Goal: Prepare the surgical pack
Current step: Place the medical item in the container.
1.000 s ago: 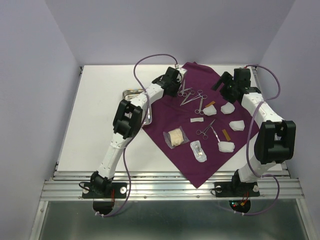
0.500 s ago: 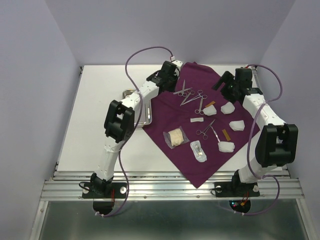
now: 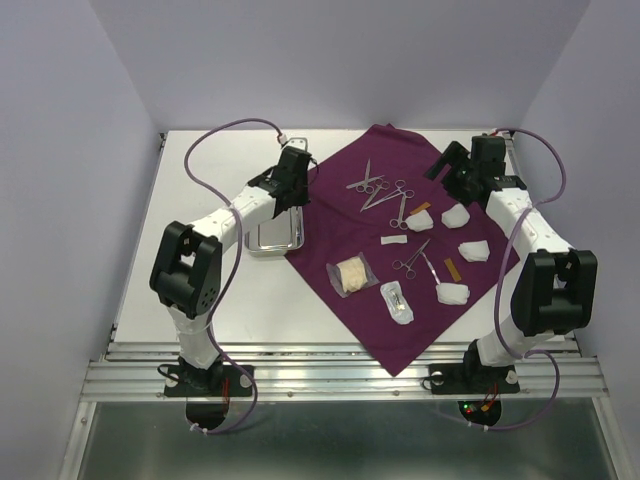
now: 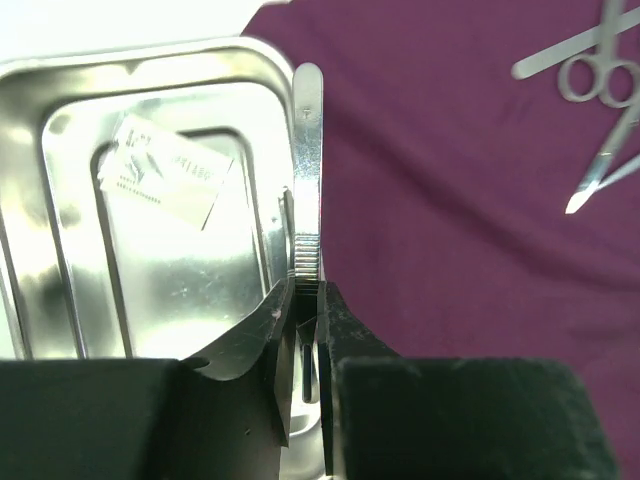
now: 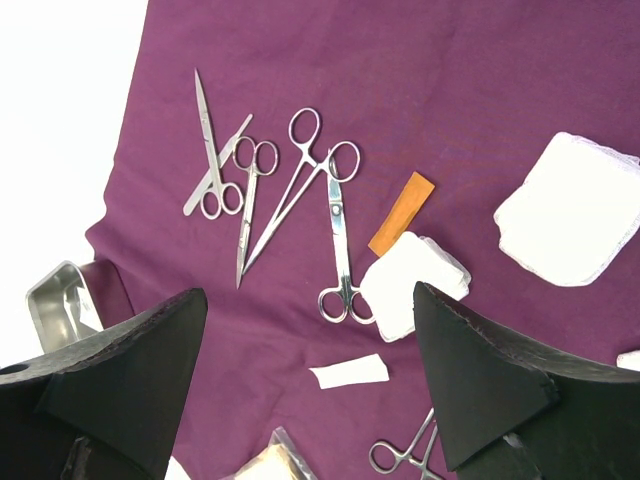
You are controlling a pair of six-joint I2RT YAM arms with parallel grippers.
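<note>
The plum-purple cloth (image 3: pixel 400 320) lies spread on the white table. My left gripper (image 4: pixel 305 290) is shut on a flat steel tool (image 4: pixel 308 150) with a ribbed grip. It hangs over the right rim of the steel tray (image 4: pixel 180 290), which holds a clear packet (image 4: pixel 165 170). In the top view the left gripper (image 3: pixel 292 185) is above the tray (image 3: pixel 262 243), just off the cloth's left edge. My right gripper (image 5: pixel 310 295) stands open and empty above the scissors (image 5: pixel 338 235) and a gauze pad (image 5: pixel 415 285). More gauze pads (image 3: pixel 472 250) and packets (image 3: pixel 352 275) lie on the cloth.
An orange strip (image 5: pixel 402 213) and a small white pad (image 5: pixel 348 373) lie among the instruments. A ring-handled clamp (image 3: pixel 410 262) sits mid-cloth. Purple cables loop behind both arms. Grey walls close in the table's back and sides.
My left arm has swung left, from over the instruments on the cloth to over the tray, still holding the tool. The right arm has stayed still.
</note>
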